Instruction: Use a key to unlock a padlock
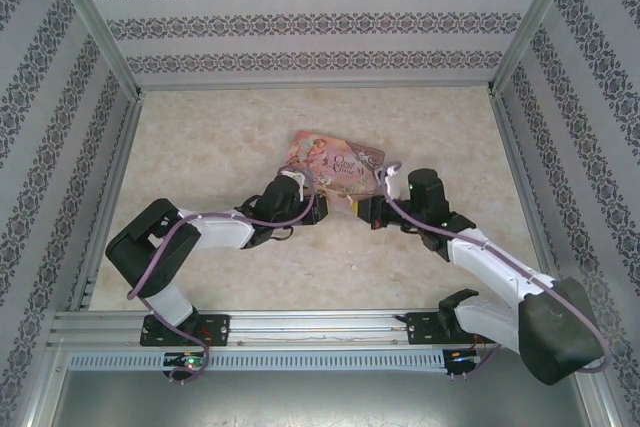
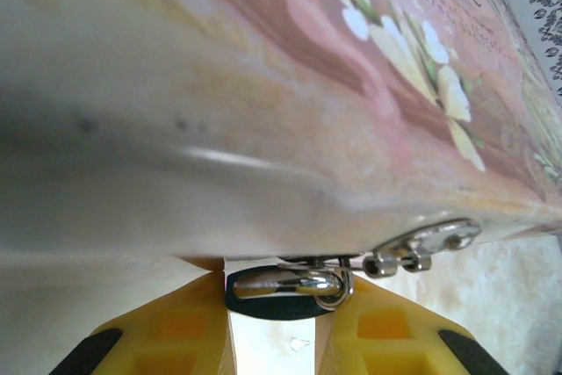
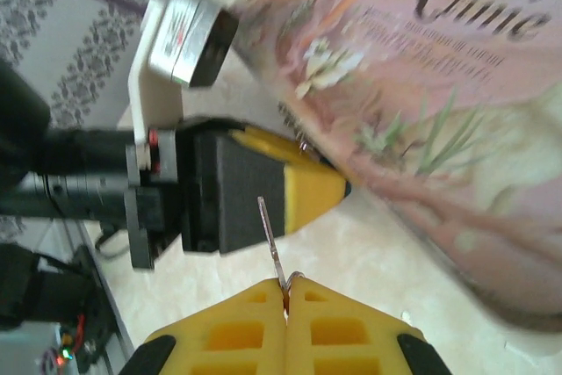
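Note:
The padlock (image 2: 274,303) is tiny, with a dark teal body and a silver shackle (image 2: 299,284). It hangs from the hasp (image 2: 428,247) on the front edge of the pink illustrated tin box (image 2: 263,85). My left gripper (image 2: 272,309) is shut on the padlock, one yellow finger against each side of its body. My right gripper (image 3: 286,287) is shut on a thin silver key (image 3: 269,234), whose blade points up toward the left gripper's yellow finger (image 3: 303,186), a short way off. From above, both grippers (image 1: 318,209) (image 1: 372,211) meet at the box's near edge.
The pink box (image 1: 335,161) lies mid-table on the marbled top (image 1: 220,137). Patterned walls and metal frame posts (image 1: 98,22) close in the back and both sides. A metal rail (image 1: 320,327) carrying the arm bases runs along the near edge.

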